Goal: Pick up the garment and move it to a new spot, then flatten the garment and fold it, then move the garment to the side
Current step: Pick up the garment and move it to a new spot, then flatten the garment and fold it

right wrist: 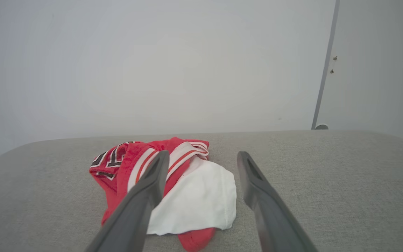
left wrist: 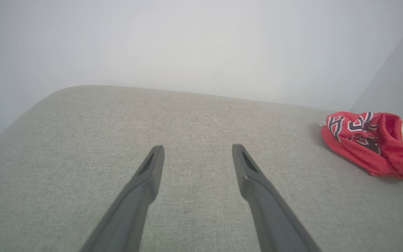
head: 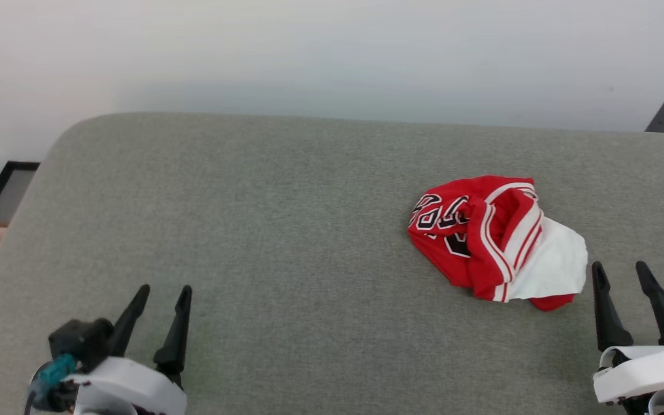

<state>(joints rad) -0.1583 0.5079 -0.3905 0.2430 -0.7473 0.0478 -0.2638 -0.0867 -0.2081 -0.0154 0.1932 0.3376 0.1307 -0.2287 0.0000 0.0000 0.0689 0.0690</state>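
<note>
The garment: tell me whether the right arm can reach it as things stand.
Probably yes. The garment lies crumpled just ahead of the open right end effector, with only bare grey cushion between them.

Red-and-white striped garment (head: 496, 239), grey cushion (head: 286, 242)

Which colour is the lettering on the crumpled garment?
Black with white outlines, on the red garment; the head view shows it best.

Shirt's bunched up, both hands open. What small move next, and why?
Probably ease the right hand forward-left onto the shirt: it is open, empty and just short of the white sleeve; the left hand is far off.
</note>
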